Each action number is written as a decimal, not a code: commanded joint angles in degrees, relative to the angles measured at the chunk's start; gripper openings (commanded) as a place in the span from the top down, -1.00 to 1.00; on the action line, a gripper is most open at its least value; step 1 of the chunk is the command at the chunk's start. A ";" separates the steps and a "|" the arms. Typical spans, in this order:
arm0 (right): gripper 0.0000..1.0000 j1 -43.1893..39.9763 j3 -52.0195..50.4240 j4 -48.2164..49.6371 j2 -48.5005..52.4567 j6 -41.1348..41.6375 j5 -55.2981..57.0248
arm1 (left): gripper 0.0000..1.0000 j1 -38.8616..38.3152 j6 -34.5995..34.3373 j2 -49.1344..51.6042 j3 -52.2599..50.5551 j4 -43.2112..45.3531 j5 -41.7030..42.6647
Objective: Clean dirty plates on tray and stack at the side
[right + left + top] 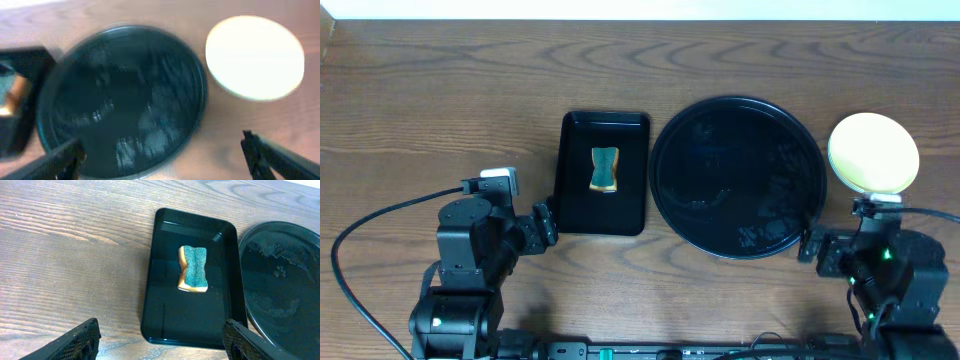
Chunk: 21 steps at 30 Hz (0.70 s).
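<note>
Overhead view shows the round tray (720, 150) in the middle-right part of the desk (440, 90), and no plate lies on it; only wet streaks and some small marks show on its black surface. The pale yellow plate (874, 152) sits on the desk just beside the right rim of the round tray, towards the right edge. Its face looks clean. Whether the green plates lie under it cannot be told from above, because only the top one is visible.

To the left of the round tray, close but apart from it, is the rectangular tray (578, 190) with the sponge (605, 168) lying free in its far half.

The left gripper (160, 337) stands near the front edge of the desk, its fingers wide apart and holding nothing. The right gripper (162, 150) is also at the front edge, fingers wide apart and empty; its wrist picture is blurred.

By judgement, the cleaning and stacking seem finished or nearly so. The next move probably calls only for a check that the stack is complete and for resting the arms.

There is much free desk at the left side and along the far edge. The stack has little room towards the right edge, so a push there could be risky.
</note>
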 commanded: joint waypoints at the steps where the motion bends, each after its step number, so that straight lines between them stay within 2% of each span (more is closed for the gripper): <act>1: -0.98 2.23 -5.84 9.01 -5.29 -0.46 0.26 | -0.58 0.09 0.55 -0.04 -0.42 0.20 -0.50; 6: -0.99 2.51 -21.44 33.59 -16.98 2.60 -0.79 | -0.58 0.09 0.55 -0.04 -0.42 0.20 -0.50; 11: -0.98 2.51 -31.34 47.01 -22.93 2.54 0.57 | -0.58 0.09 0.55 -0.04 -0.42 0.20 -0.50; 18: -0.99 2.51 -38.64 49.70 -27.30 2.51 4.02 | -0.58 0.09 0.55 -0.04 -0.42 0.20 -0.50; 21: -0.99 2.69 -39.45 42.99 -27.58 2.54 4.35 | -0.59 0.09 0.55 -0.04 -0.42 0.20 -0.50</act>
